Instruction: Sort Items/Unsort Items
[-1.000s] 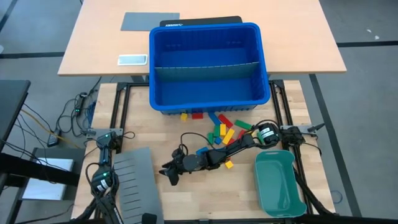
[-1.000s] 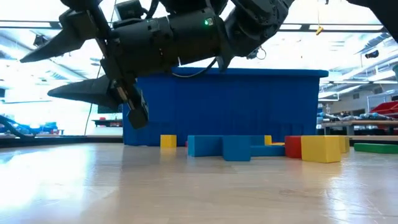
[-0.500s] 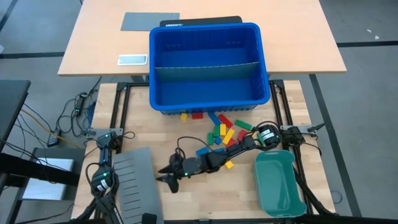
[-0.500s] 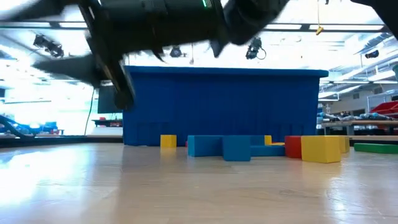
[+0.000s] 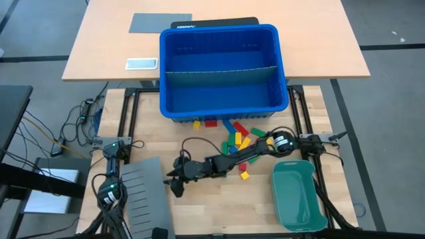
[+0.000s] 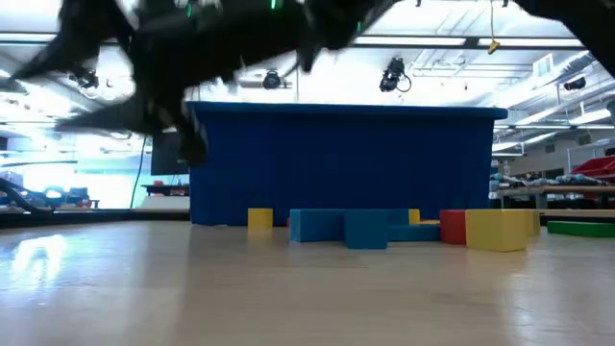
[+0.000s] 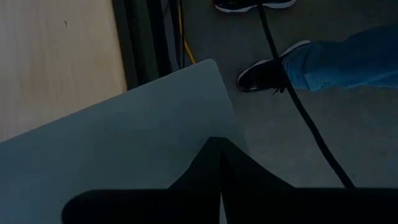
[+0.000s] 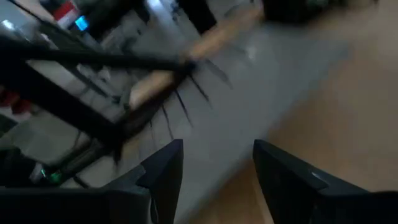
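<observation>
The items, small red, yellow, green and blue blocks (image 5: 239,139), lie scattered flat on the wooden table in front of the blue bin (image 5: 222,66); the low view shows them in a row (image 6: 384,227). My right arm reaches across them toward the table's left. Its gripper (image 5: 174,182) (image 8: 214,186) is open and empty above bare wood near the grey slotted sheet (image 5: 143,196). It shows as a dark blur in the low view (image 6: 115,86). My left gripper (image 7: 219,186) is shut over that sheet's near corner (image 7: 155,124). My left gripper's shut fingers (image 7: 211,168) point steeply down over the grey sheet near its corner. Whether they touch the sheet I cannot tell.
A teal tray (image 5: 297,192) sits at the near right. Beyond the bin stands a second table (image 5: 106,46) with a grey pad and a small device. A person's shoe and trouser leg (image 7: 298,62) show on the floor past the table's edge.
My right gripper has risen and swung a little toward the table's left edge, rolling somewhat, and it has stayed open. The blocks lie where they were.
</observation>
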Tool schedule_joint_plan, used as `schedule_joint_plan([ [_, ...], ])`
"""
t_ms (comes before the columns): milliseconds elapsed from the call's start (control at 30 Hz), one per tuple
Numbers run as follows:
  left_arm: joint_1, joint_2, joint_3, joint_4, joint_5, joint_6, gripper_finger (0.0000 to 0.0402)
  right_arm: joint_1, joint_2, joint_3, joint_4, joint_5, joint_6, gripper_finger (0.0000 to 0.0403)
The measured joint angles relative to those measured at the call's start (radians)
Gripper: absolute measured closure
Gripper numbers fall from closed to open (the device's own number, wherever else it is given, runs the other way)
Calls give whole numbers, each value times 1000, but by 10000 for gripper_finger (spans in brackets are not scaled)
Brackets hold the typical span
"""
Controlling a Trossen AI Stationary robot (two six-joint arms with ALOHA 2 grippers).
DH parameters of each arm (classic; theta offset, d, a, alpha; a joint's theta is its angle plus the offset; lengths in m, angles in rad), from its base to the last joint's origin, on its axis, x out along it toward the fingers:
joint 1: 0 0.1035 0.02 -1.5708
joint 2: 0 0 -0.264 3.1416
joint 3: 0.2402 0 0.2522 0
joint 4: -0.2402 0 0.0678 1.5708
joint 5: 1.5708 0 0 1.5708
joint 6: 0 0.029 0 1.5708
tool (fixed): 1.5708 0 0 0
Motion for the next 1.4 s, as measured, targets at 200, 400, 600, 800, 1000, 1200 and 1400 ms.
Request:
schedule_joint_plan([
  [200,0,0,0,1,-4,-2,401,3,120,4,210,-48,142,205],
  [400,0,0,0,0,-5,0,401,2,159,54,210,-45,182,205],
  [600,0,0,0,0,-9,1,401,-8,159,118,160,-41,153,209],
  [800,0,0,0,0,-12,14,401,-12,161,123,141,-29,140,230],
  [1000,0,0,0,0,-12,21,401,-7,161,123,144,-29,107,275],
  [1200,0,0,0,-1,-12,21,401,-2,161,123,163,-29,59,363],
  [1400,0,0,0,1,-20,19,401,1,161,123,183,-15,12,390],
])
